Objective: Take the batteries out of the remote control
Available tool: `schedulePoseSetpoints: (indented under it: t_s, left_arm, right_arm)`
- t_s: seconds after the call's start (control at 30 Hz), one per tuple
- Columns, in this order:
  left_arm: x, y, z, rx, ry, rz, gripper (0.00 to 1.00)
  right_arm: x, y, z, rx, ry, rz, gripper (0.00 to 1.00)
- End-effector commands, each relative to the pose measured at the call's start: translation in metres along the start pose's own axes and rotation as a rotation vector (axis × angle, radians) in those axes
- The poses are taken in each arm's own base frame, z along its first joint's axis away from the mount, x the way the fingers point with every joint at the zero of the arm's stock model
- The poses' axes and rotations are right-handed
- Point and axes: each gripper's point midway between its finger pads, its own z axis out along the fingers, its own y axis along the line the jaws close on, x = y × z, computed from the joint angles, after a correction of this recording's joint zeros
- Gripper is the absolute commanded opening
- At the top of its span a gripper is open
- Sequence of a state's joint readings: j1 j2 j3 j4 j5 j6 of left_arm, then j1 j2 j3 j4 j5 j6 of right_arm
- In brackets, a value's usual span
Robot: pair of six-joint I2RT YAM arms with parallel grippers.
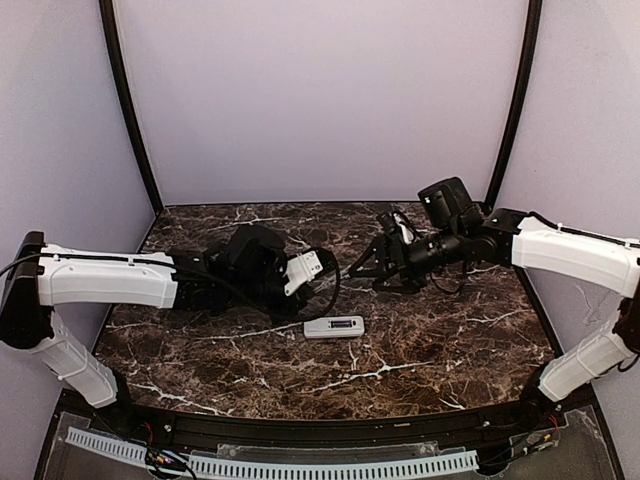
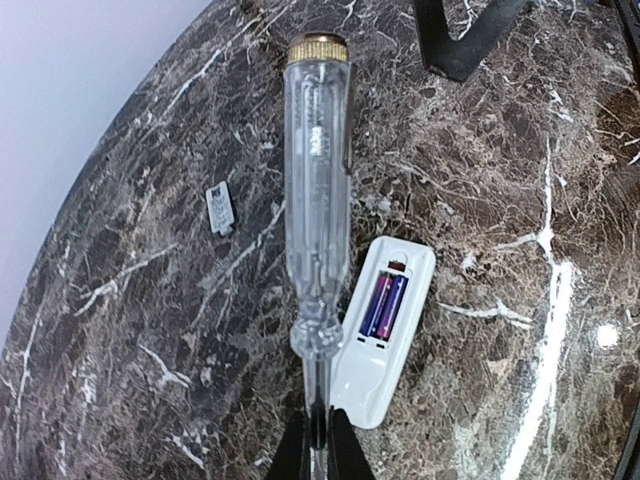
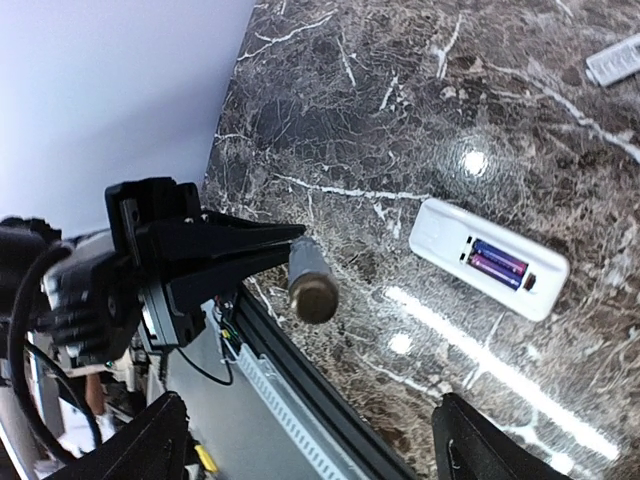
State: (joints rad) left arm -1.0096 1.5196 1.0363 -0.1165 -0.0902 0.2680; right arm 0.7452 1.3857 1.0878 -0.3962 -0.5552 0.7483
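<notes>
Marble-patterned, dark brown with white veining: the table [image 1: 450,350]. Plain pale lilac walls [image 1: 320,100] close it in at the back and sides. The top is polished and shows bright glare spots.

Slim white rectangular remote control [image 1: 333,326] lies flat on the table, back side up, near the middle and a little toward my edge. Its battery recess is uncovered. From the left wrist camera I see it just right of the clear-handled, brass-capped screwdriver [image 2: 318,190], with its lower end close beside the left fingers [image 2: 338,452]. Those fingers are pressed together on the screwdriver's metal shaft, pinching it. I cannot tell whether the tool touches the remote. Right fingers [image 3: 150,445] are spread wide with nothing between them. The remote sits on the table beyond them, well apart.

Count:
- One remote control.
- Two slim purple-red batteries [image 2: 385,305], side by side in the recess.
- One small flat pale-grey rectangular cover piece [image 2: 220,208], alone on the table left of the screwdriver and well apart from the remote.
- One screwdriver.
</notes>
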Motion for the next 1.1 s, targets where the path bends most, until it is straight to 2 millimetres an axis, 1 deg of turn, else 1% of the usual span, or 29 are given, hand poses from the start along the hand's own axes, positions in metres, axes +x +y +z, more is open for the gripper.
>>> schedulePoseSetpoints:
  t_s: [0.0, 0.03, 0.1, 0.2, 0.23, 0.27, 0.3, 0.43, 0.6, 0.73, 0.93, 1.07]
  left_arm:
    - [-0.022, 0.007, -0.009, -0.119, -0.077, 0.151, 0.0]
    - [-0.028, 0.009, -0.009, -0.138, -0.101, 0.16, 0.0]
    - [-0.034, 0.008, -0.01, -0.174, -0.121, 0.196, 0.0]
    - [-0.041, 0.009, -0.011, -0.23, -0.136, 0.251, 0.0]
    - [-0.044, 0.013, -0.013, -0.26, -0.145, 0.254, 0.0]
    - [-0.043, 0.011, -0.012, -0.266, -0.144, 0.277, 0.0]
    - [-0.046, 0.014, -0.014, -0.293, -0.152, 0.28, 0.0]
    - [-0.047, 0.013, -0.014, -0.364, -0.157, 0.341, 0.0]
    - [-0.047, 0.015, -0.013, -0.441, -0.145, 0.391, 0.0]
    - [-0.048, 0.015, -0.013, -0.468, -0.146, 0.413, 0.0]
    - [-0.05, 0.013, -0.01, -0.462, -0.143, 0.42, 0.0]
    - [-0.051, 0.01, -0.01, -0.44, -0.146, 0.414, 0.0]
  right_arm:
    - [-0.005, 0.005, -0.001, -0.034, -0.002, 0.18, 0.84]
    - [-0.005, 0.005, 0.001, -0.038, 0.002, 0.212, 0.84]
    - [-0.003, 0.002, 0.005, -0.043, 0.023, 0.269, 0.84]
    - [0.001, -0.002, 0.01, -0.043, 0.043, 0.333, 0.84]
    - [0.0, -0.002, 0.011, -0.05, 0.039, 0.349, 0.84]
    - [0.001, -0.004, 0.013, -0.05, 0.041, 0.36, 0.84]
    - [0.001, -0.004, 0.015, -0.061, 0.039, 0.379, 0.83]
    - [0.0, -0.003, 0.019, -0.094, 0.039, 0.429, 0.82]
    - [-0.004, -0.007, 0.019, -0.089, 0.004, 0.506, 0.81]
    - [-0.01, -0.004, 0.02, -0.118, -0.019, 0.535, 0.78]
    - [-0.019, -0.007, 0.019, -0.108, -0.077, 0.546, 0.68]
    - [-0.024, -0.012, 0.019, -0.094, -0.113, 0.549, 0.59]
